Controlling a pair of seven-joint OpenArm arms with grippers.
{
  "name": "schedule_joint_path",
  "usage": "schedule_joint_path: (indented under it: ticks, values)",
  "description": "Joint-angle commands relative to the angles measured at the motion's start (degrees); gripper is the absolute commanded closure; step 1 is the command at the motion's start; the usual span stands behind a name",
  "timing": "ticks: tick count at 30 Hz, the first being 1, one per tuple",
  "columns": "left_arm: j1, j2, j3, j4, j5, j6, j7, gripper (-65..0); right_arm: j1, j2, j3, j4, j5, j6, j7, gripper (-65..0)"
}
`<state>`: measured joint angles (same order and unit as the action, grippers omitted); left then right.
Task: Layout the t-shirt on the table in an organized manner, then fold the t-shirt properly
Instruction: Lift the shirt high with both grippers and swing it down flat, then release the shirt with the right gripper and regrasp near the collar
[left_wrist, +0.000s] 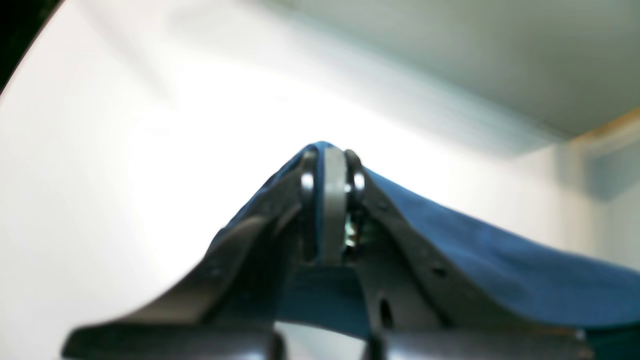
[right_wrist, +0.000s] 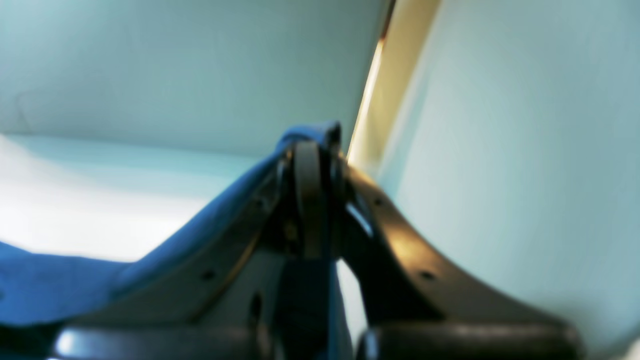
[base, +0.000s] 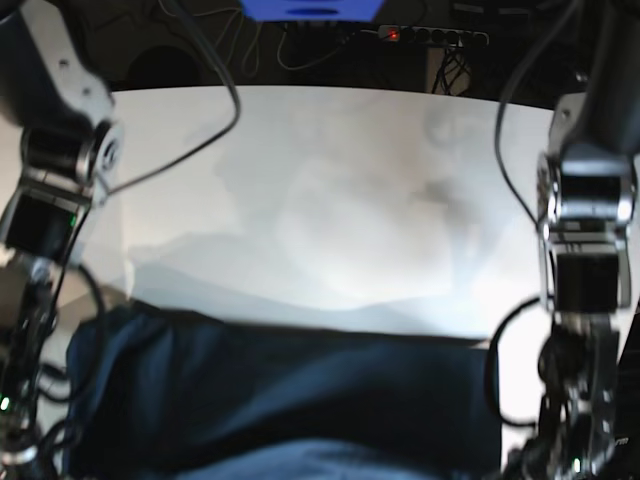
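Left claw (left_wrist: 332, 165): jaws together, clamped on a fold of the t-shirt (left_wrist: 490, 260). Left wrist view shows blue cloth peaking over the jaw tips and running down and away to the view's right. Picture blurred; fine detail n/a.

Right claw (right_wrist: 312, 150): jaws together, clamped on the t-shirt (right_wrist: 60, 285). Right wrist view shows a bunched bit of cloth above the tips, with the rest sloping off to the view's left. Also blurred.

T-shirt (base: 290, 400), base view: dark navy, stretched wide betw. the two arms along the near edge of the table (base: 330, 190). Its far edge runs roughly straight across, w/ shallow dips. A lighter fold shows at the very bottom of the view. Whether the cloth lies flat on the table or hangs partly off the near edge: cannot tell. Collar and sleeves not made out.

Table: white top, far portion bare of cloth, curved far edge. Shadows fall across the middle.

Beyond the far edge: dark background, cables, a power strip (base: 430, 36) w/ a red light, and a blue object (base: 310, 9) at top centre.

Neither claw is seen in the base view; only the upper arm sections show, at both sides.
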<state>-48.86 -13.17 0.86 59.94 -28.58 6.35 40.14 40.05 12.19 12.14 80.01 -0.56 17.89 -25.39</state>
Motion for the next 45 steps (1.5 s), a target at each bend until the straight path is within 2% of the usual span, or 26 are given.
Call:
schedule_joint_path:
  ticks: [1,8,12,17,21,25,27,35,39,45]
  values:
    - [-5.51,-0.77,-0.03,0.23,0.58,0.46,-1.77,-0.2,5.09,1.13,-0.67,0.12,0.34,-0.35,2.13,0.0]
    - [-19.31,-0.77,0.15,0.5,0.05,0.2,-1.5,-0.1,18.63,3.16,-1.46,0.74,0.43,-0.35,2.13,0.0]
    - [-18.52,-1.12,0.15,6.56,0.05,0.2,-0.98,-0.1,18.28,3.16,-1.37,6.01,0.51,-0.26,1.69,0.0]
    - [-7.53,-1.47,-0.03,14.21,0.14,0.2,-0.98,-0.1,4.74,2.1,-1.02,15.42,0.51,1.58,2.05,0.0]
    - [5.39,-4.02,-0.38,21.42,0.05,0.11,-1.5,-0.1,-8.8,0.17,-0.23,24.21,0.51,1.67,2.13,0.0]
    - [18.93,-3.93,-5.83,28.01,-0.04,0.02,-1.24,-0.1,-21.9,-3.53,1.97,32.12,0.51,1.67,3.01,0.0]
    - [25.26,-3.67,-8.47,30.56,-0.04,0.02,-1.06,-0.1,-29.11,-4.93,3.2,34.06,0.51,1.67,5.65,0.0]
    - [45.39,-4.11,-17.79,33.11,0.05,0.02,-1.5,-0.1,-53.81,-11.88,7.51,34.32,0.51,1.67,22.0,0.0]
    - [51.54,-4.11,-22.62,32.06,0.05,-0.06,-1.59,-0.1,-64.45,-12.93,7.59,34.32,0.51,1.67,30.79,0.0]
    - [55.76,-4.11,-24.2,30.83,0.14,-0.06,-1.59,-0.1,-74.56,-14.87,7.51,33.97,0.6,1.67,38.09,0.0]
